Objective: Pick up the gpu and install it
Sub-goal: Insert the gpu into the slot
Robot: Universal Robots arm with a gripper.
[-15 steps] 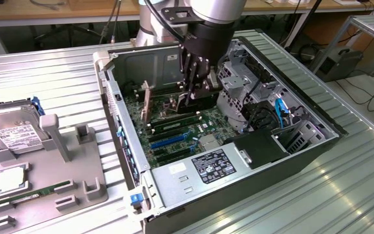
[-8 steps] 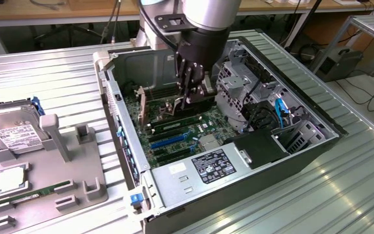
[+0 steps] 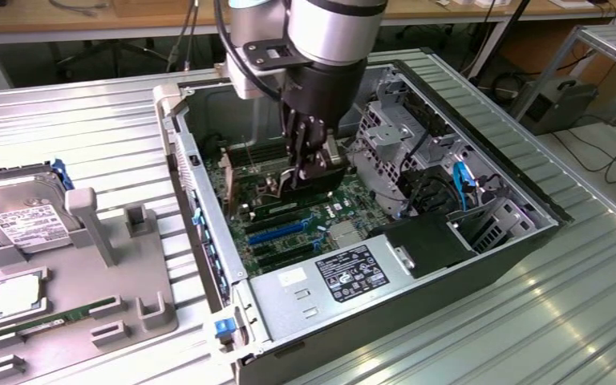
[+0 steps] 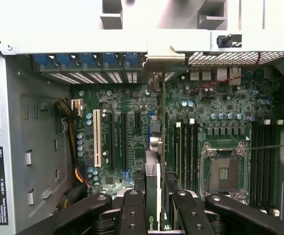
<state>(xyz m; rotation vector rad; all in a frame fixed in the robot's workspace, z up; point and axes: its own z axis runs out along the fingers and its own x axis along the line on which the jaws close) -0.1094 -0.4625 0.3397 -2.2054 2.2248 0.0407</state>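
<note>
The gpu point(image 3: 324, 183) hangs inside the open computer case point(image 3: 522, 233), just above the motherboard point(image 3: 286, 216). My gripper point(image 3: 310, 164) reaches down into the case and is shut on the card's upper edge. In the wrist view the gpu point(image 4: 154, 169) appears edge-on as a thin strip between my black fingers point(image 4: 132, 210). It runs over the slot area, and its silver bracket point(image 4: 165, 58) lies against the case's rear wall by the slot openings. I cannot tell whether the card is touching a slot.
A white slot point(image 4: 97, 137) and black expansion slots point(image 4: 111, 142) lie beside the card, an empty CPU socket point(image 4: 225, 171) on its other side. The power supply point(image 3: 330, 277) and drive cage point(image 3: 394, 136) crowd the case. At the exterior view's left, a grey fixture point(image 3: 105, 281) holds a hard drive point(image 3: 19, 212) and memory stick point(image 3: 46, 321).
</note>
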